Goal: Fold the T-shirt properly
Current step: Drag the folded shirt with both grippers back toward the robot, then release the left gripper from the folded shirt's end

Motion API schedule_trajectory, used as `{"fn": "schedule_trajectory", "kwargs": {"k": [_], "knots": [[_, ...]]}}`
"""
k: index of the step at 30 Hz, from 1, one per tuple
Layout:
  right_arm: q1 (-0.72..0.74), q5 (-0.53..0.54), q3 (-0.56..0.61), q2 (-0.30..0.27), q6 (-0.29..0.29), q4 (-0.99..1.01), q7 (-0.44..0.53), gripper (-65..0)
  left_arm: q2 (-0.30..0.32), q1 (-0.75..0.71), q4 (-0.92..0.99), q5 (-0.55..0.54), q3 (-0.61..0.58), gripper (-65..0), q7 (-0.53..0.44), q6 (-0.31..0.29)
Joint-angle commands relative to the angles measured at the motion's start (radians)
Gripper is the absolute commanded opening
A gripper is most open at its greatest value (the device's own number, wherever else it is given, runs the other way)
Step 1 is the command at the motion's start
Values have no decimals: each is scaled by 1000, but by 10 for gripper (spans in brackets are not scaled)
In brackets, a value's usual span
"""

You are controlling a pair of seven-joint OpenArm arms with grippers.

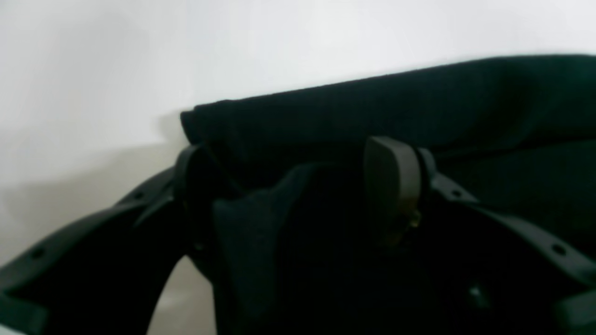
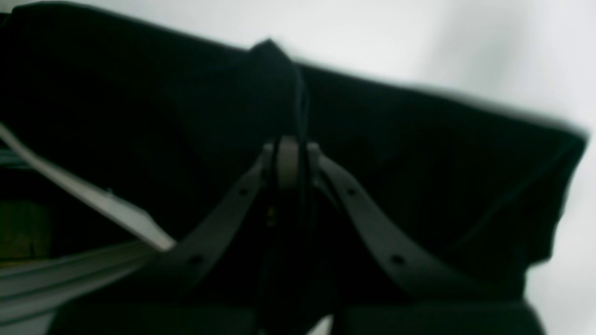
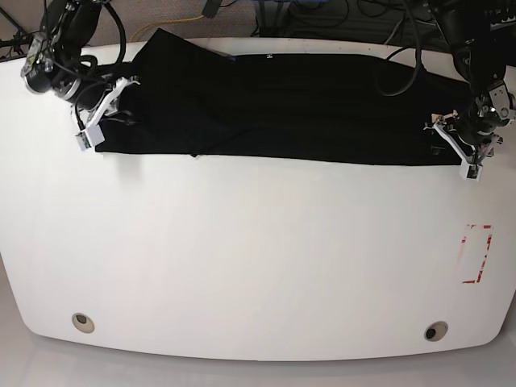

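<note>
Two claws at work: right claw [image 2: 298,149] pinches the T-shirt [image 3: 322,105]; left claw [image 1: 291,181] stands wide over bunched cloth. Lifting one-sidedly could skew the fold.

The large, plain black short-sleeved T-shirt of soft fabric [image 3: 306,105] lies in a long, low band across the far part of the pale table, spanning most of its width. Its near edge runs nearly straight, with a slight dip toward the middle and a small jag on the base view's left. The far edge is less even: on that same side a blunt flap juts out past the rest. Up close, the dark cloth shows layers over one another, a soft raised fold near one corner, and a narrow pinched ridge standing up near its edge.
</note>
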State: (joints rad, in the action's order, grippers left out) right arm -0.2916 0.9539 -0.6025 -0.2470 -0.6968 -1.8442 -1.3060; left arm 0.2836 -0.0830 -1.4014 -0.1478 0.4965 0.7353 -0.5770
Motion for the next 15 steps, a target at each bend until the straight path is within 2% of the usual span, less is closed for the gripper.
{"fn": "schedule_trajectory", "kwargs": {"k": [1, 2, 4, 7, 9, 12, 15], "knots": [[-33, 26, -7, -18, -1, -13, 27, -650, 29, 1, 12, 27, 0, -235, 30, 1], [-42, 20, -10, -18, -1, 2, 30, -650, 30, 1, 14, 26, 3, -235, 30, 1], [-50, -6, -23, -18, -1, 28, 35, -596, 30, 1, 12, 24, 4, -235, 30, -1], [-56, -85, -58, -13, -1, 73, 65, -425, 30, 1, 4, -25, 8, -232, 30, -1], [-56, -131, -90, -10, -1, 84, 84, -301, 45, 1, 4, -103, 23, -231, 30, -1], [-56, -125, -126, -10, -1, 79, 84, -189, 70, 1, 4, -260, 52, -228, 36, -1], [-71, -23, -153, -12, -1, 25, 61, -165, 108, -1, 9, -447, 86, -204, 69, -1]]}}
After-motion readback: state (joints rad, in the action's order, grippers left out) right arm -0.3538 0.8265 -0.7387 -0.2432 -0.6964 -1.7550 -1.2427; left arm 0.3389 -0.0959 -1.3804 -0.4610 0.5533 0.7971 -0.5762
